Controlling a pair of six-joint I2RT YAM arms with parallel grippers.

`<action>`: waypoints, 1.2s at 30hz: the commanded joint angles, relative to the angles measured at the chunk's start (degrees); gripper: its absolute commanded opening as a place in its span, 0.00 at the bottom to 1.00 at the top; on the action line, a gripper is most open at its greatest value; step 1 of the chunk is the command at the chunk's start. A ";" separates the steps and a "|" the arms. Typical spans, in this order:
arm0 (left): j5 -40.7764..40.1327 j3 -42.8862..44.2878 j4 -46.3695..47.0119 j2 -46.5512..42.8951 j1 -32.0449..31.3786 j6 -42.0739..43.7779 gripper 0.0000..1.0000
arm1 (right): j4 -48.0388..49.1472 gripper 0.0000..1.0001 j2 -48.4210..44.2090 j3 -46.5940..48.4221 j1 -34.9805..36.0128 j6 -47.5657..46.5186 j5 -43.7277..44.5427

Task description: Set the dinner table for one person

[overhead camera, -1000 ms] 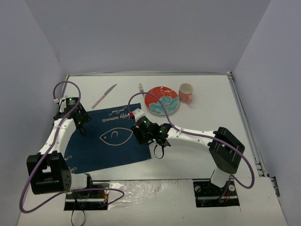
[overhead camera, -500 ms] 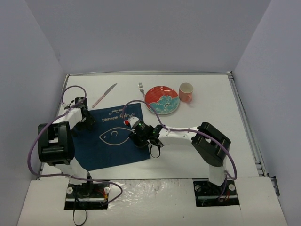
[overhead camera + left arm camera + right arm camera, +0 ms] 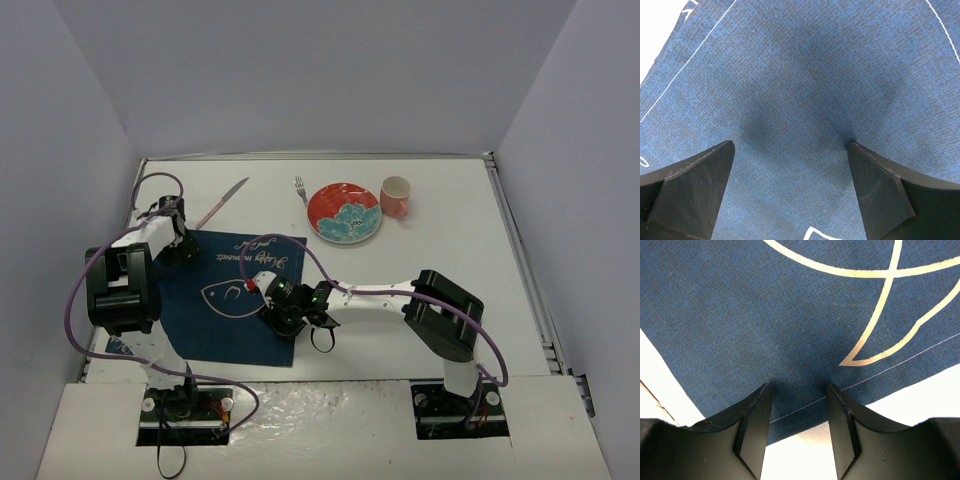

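The white dinner table (image 3: 450,250) carries a navy placemat (image 3: 215,325) with a white fish drawing at its left-centre. My left gripper (image 3: 178,245) stands at the mat's far-left corner. In the left wrist view that gripper (image 3: 790,145) is wide open, its tips resting on the blue cloth (image 3: 800,75). My right gripper (image 3: 272,300) is on the mat's right side. Its jaws (image 3: 799,386) stand partly open, tips down on the cloth (image 3: 740,315) just inside the hemmed edge, with bare table (image 3: 920,390) beside it.
Along the far side lie a knife (image 3: 222,203), a fork (image 3: 299,187), a red plate with a teal flower (image 3: 345,213) and a pink cup (image 3: 396,197). Grey walls close in the table on three sides. Purple cables loop off both arms.
The right gripper has slid left and nearer on the placemat, and the mat has shifted and turned with it. The left arm had already reared up and its gripper is still at the mat's far-left corner.
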 commanded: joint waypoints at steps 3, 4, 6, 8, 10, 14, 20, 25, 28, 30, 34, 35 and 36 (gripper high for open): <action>-3.99 -2.17 -2.41 -0.95 0.81 -0.92 0.93 | -6.93 0.44 0.80 0.09 0.49 1.84 -2.76; -4.28 -2.55 -2.79 -1.04 1.02 -1.34 0.93 | -6.97 0.44 0.92 0.05 0.45 1.63 -2.67; -4.45 -3.14 -3.62 -1.19 1.32 -1.86 0.93 | -6.91 0.44 1.09 0.02 0.51 1.50 -2.01; -4.53 -4.01 -3.72 -1.62 1.67 -2.55 0.93 | -6.91 0.44 1.17 -0.23 0.34 1.34 -1.84; -5.42 -5.00 -4.07 -2.52 2.00 -2.95 0.93 | -6.96 0.44 1.07 -0.43 0.25 1.24 -1.78; -6.00 -5.66 -4.76 -3.93 2.56 -3.26 0.93 | -6.95 0.44 0.88 -0.62 0.25 1.09 -1.47; -6.39 -7.17 -4.94 -5.66 3.45 -4.19 0.93 | -7.00 0.44 0.94 -0.48 0.16 0.77 -1.36; -7.23 -7.79 -5.31 -6.19 3.60 -5.31 0.93 | -6.91 0.44 0.64 -0.59 0.16 0.63 -1.04; -7.16 -7.50 -5.10 -6.45 3.60 -5.06 0.93 | -6.91 0.44 0.13 -0.63 0.25 0.73 -0.80; -7.06 -6.75 -5.00 -6.58 3.63 -4.75 0.93 | -6.91 0.44 -0.45 -0.32 0.28 0.74 -0.45; -6.62 -5.63 -4.86 -7.85 3.60 -3.95 0.93 | -7.00 0.46 -1.65 1.11 0.34 0.49 0.33; -6.48 -5.25 -4.97 -8.30 3.58 -3.68 0.93 | -7.00 0.46 -2.11 1.69 0.32 0.47 0.61; -6.46 -4.71 -5.34 -8.70 3.52 -3.59 0.93 | -7.00 0.47 -2.82 2.10 0.25 0.56 0.92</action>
